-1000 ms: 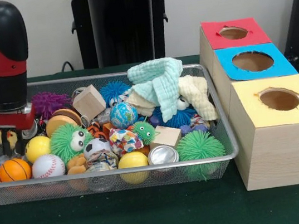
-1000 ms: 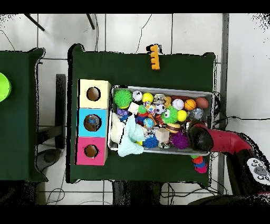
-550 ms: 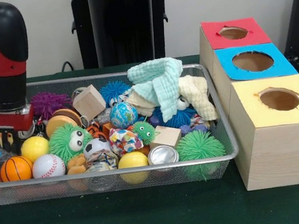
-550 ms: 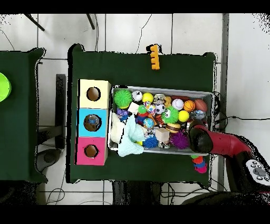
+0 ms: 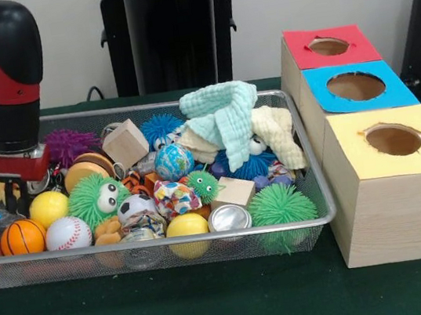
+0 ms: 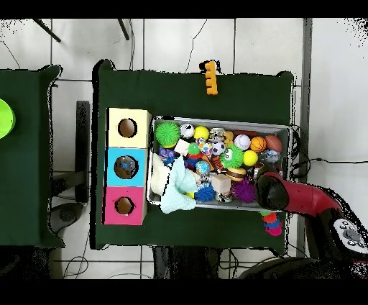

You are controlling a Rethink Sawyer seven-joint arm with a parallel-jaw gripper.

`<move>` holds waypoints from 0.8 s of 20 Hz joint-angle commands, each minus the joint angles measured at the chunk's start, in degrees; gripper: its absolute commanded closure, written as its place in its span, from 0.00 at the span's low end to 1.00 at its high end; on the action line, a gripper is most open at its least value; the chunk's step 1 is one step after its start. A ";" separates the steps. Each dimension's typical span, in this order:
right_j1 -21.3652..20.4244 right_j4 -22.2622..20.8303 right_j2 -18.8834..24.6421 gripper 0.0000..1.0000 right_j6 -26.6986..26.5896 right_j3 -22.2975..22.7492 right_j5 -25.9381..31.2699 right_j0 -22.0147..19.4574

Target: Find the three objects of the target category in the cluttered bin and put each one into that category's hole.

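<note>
1. Front view: dark green cloth table [image 5: 217,307] against a pale wall, black stand behind.
2. Silver wire mesh bin [image 5: 310,190] sits centre-left, packed with toys.
3. Near row, left to right: small orange basketball [image 5: 22,237], white baseball [image 5: 68,233], plain yellow ball [image 5: 187,226], silver metal can [image 5: 230,218], green spiky rubber ball [image 5: 281,205].
4. Behind those: green fuzzy ball with googly eyes [image 5: 98,200], black-and-white mini soccer ball [image 5: 135,207], blue globe ball [image 5: 173,161], light wooden cube [image 5: 124,143] tilted on the pile.
5. Mint green knit cloth [image 5: 222,116] is draped over the far right of the pile, a cream cloth [image 5: 279,136] just beside it.
6. Right of the bin, three wooden boxes in a row, each with a round hole: yellow-topped box [image 5: 392,178] nearest, blue-topped box [image 5: 358,86] in the middle, red-topped box [image 5: 329,46] farthest.
7. Red and black arm's gripper [image 5: 12,195] hangs low over the bin's far left end, just above the toys; cannot tell how its pincer stands, it is buried in clutter.
8. Overhead view: bin [image 6: 219,121] lies mid-table, boxes to its left.
9. Arm [image 6: 287,194] reaches over the bin's right corner nearest the bottom edge; gripper hidden beneath it.
10. Orange toothed plastic piece [image 6: 209,78] lies on the cloth, well apart from the bin.
</note>
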 commanded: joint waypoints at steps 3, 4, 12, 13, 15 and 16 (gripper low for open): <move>2.62 0.02 4.06 1.00 4.34 2.57 0.01 -2.24; 2.69 -0.85 4.75 1.00 2.59 1.79 0.68 -2.48; 2.37 -0.21 7.17 0.00 0.95 2.56 3.55 -4.32; 2.40 -0.33 7.57 0.00 0.48 2.42 3.96 -4.58; 2.45 -0.39 8.69 0.00 -0.83 2.18 5.25 -5.27; 2.55 -0.32 9.08 0.00 -1.21 2.07 5.77 -5.54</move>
